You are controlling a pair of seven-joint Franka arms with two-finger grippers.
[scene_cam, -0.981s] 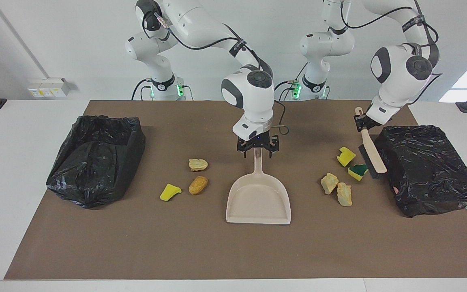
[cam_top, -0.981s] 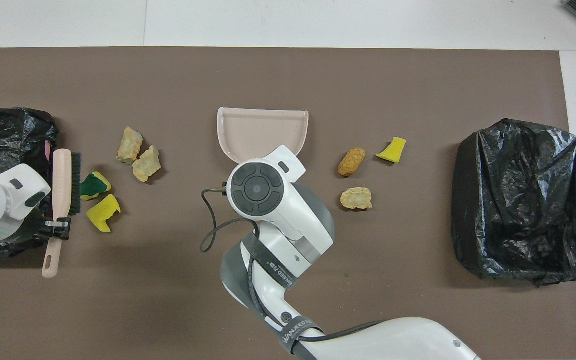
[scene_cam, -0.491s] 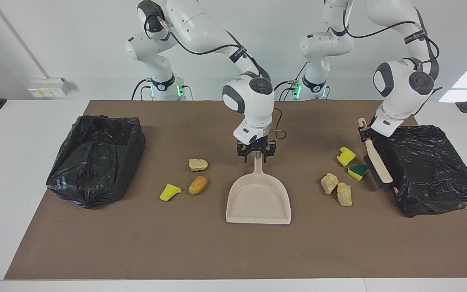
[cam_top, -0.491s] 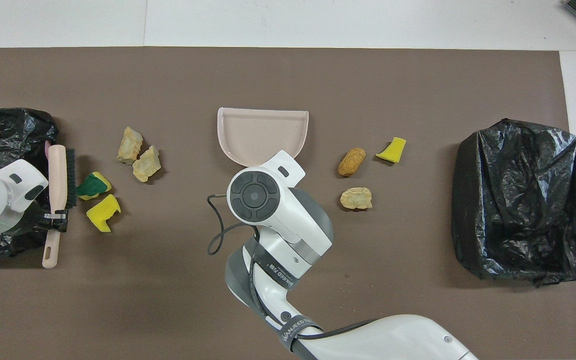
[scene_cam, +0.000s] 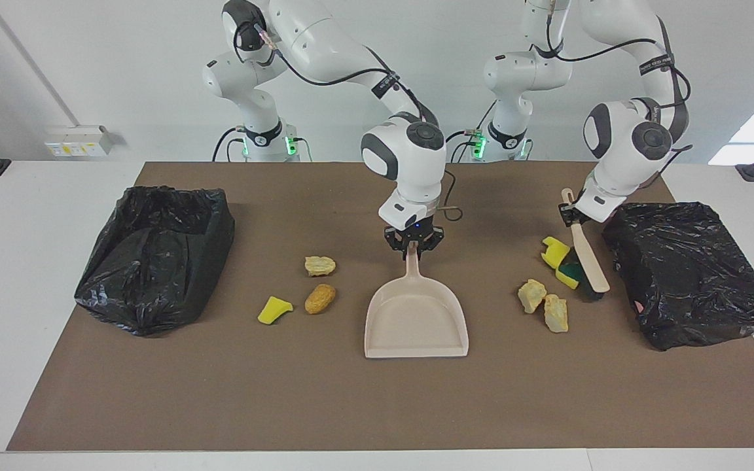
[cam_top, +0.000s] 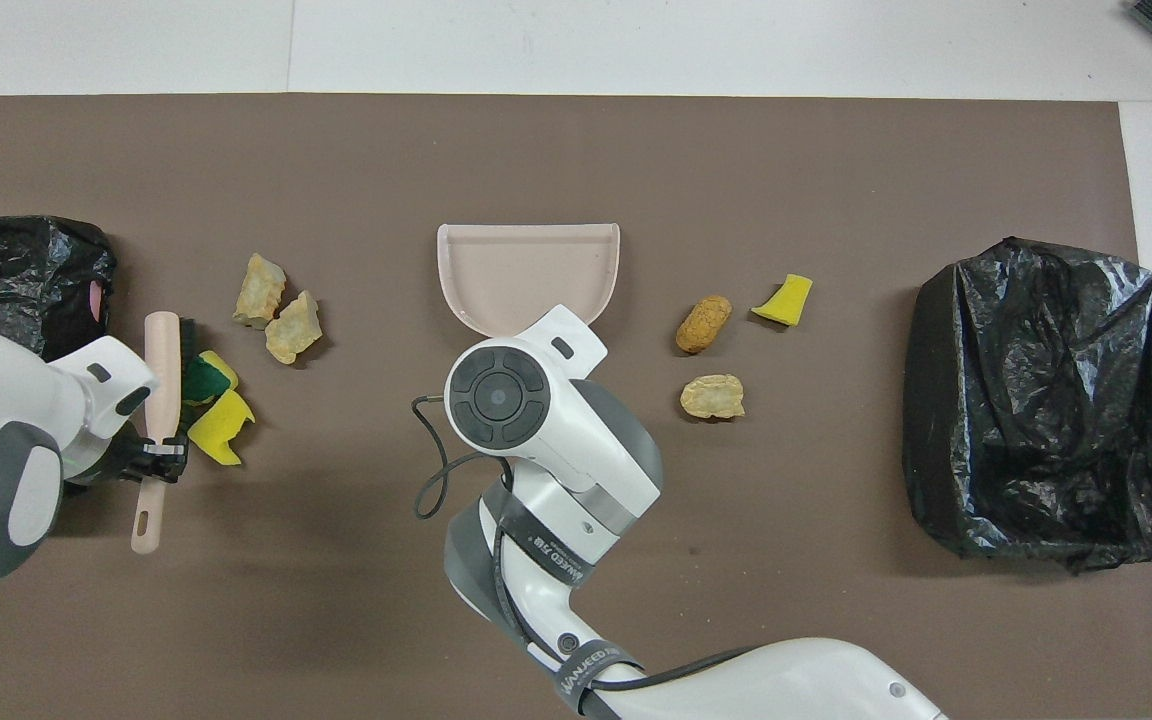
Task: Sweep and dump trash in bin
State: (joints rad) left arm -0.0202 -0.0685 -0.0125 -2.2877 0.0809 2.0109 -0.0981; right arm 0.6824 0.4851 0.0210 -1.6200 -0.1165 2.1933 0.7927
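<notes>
From the facing camera, my right claw (scene_cam: 414, 244) is clamped on the handle tip of the beige plastic dustpan (scene_cam: 416, 320), which lies flat on the brown mat of the counter (scene_cam: 377, 405) with its open mouth pointing away from my bases. My left claw (scene_cam: 571, 216) is closed around the handle of the beige brush with dark bristles (scene_cam: 586, 255), held slanted, its bristle end down at the mat. The bristles touch the green-topped yellow sponge piece (scene_cam: 568, 273), and the plain yellow notched sponge piece (scene_cam: 551, 251) sits just beside that one. 2 tan crusty lumps (scene_cam: 542, 304) lie together a little farther from my bases, between the brush and the dustpan. Toward my right arm's end of the dustpan lie 3 more scraps: a pale bread-like lump (scene_cam: 319, 265), a brown oval lump (scene_cam: 319, 298) and a yellow sponge wedge (scene_cam: 274, 309). A bin lined with black plastic (scene_cam: 154, 258) stands at my right arm's end, and a second black-lined bin (scene_cam: 688, 275) stands at my left arm's end, just beside the brush.

From overhead, my right wrist covers the dustpan (cam_top: 529, 272) handle, so that grip is hidden here. My left claw (cam_top: 158, 461) pinches the brush (cam_top: 158, 400) near its handle end, and the brush head overlaps the green-topped sponge (cam_top: 204, 378) with the yellow piece (cam_top: 220, 428) against it. The 2 tan lumps (cam_top: 276, 310) lie apart from the brush.
</notes>
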